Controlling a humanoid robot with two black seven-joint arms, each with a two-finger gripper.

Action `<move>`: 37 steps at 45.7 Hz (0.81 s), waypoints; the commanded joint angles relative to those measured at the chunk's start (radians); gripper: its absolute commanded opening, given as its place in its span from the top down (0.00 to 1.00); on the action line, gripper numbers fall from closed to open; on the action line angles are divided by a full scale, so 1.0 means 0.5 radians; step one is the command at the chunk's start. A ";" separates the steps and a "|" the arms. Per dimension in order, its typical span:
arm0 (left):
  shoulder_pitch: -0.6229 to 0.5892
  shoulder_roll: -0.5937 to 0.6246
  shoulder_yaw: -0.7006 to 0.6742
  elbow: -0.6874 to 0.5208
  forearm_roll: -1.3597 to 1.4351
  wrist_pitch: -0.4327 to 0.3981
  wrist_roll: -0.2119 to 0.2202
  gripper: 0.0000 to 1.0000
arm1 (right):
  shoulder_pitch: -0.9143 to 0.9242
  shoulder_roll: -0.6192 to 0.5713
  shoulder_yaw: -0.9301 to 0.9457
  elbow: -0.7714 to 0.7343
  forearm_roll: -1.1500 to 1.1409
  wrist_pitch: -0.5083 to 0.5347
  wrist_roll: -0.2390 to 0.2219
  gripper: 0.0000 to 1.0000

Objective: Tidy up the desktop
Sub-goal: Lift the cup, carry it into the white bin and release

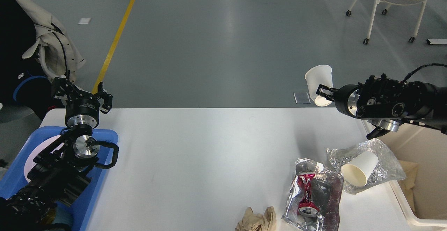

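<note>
Two paper cups in play: one cup [319,81] is lifted above the far edge of the desktop [195,154], pinched near its base by the right gripper [323,93]; the other cup [359,168] lies tipped on a foil wrapper [387,164]. A second foil wrapper [314,198] and some crumpled brown paper [256,220] are cut off below. Left gripper [82,93] hangs with fingers spread, empty, over the blue tray [104,135]. The cream bin [419,175] is partly hidden behind the right arm.

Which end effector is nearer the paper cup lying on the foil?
Right. The right end effector is raised just above-left of the lying paper cup; the left end effector is far across the desktop, over the blue tray.
</note>
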State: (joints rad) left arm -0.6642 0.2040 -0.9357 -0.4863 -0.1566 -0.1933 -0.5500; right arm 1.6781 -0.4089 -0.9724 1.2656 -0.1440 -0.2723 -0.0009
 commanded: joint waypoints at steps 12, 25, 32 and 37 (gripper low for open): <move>0.000 0.000 0.000 0.000 0.000 0.000 0.002 0.02 | 0.902 0.140 -0.267 0.672 -0.031 0.648 0.035 1.00; 0.000 0.000 0.000 0.000 0.000 0.000 0.002 0.02 | 1.212 0.103 -0.273 0.788 -0.028 1.425 0.106 1.00; 0.000 0.000 0.000 0.000 0.000 0.000 0.002 0.02 | 1.206 0.091 -0.289 0.779 -0.016 1.391 0.103 1.00; 0.000 0.000 0.000 0.000 0.000 0.000 0.002 0.02 | 1.169 0.085 -0.359 0.700 -0.010 1.306 0.103 1.00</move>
State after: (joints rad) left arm -0.6642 0.2040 -0.9357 -0.4863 -0.1566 -0.1933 -0.5492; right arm 2.2810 -0.3626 -1.1192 1.6526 -0.1516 0.4205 0.0511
